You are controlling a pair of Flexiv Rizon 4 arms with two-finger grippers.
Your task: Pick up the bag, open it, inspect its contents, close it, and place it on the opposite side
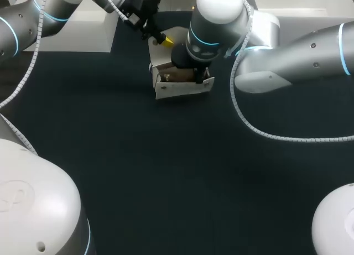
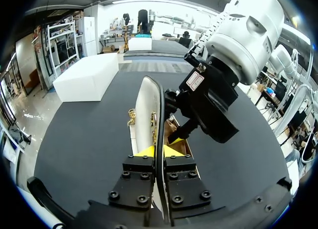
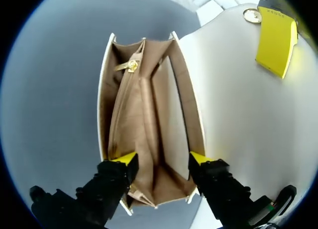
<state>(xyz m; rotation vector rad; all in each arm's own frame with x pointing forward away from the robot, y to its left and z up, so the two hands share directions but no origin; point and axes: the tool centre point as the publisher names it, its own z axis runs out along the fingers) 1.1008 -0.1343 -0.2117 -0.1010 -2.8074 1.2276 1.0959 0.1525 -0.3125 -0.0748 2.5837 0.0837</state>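
**Bag held open for inspection at the far middle of the table**

The white bag (image 1: 182,84) stands at the far middle of the dark table (image 1: 166,177), its mouth turned upward. Its flap (image 2: 144,114) is pinched edge-on between the pressed-together fingers of the left gripper (image 2: 159,151) and is raised on the bag's far side, apparently so that the mouth is left uncovered. The right gripper (image 3: 161,162) is set directly above the mouth with its fingers spread, one yellow tip by each long wall at one end of the bag; whether the walls are touched cannot be told. This placing is judged to let the wrist camera look straight down into the tan lining (image 3: 144,119), where no loose contents are seen.
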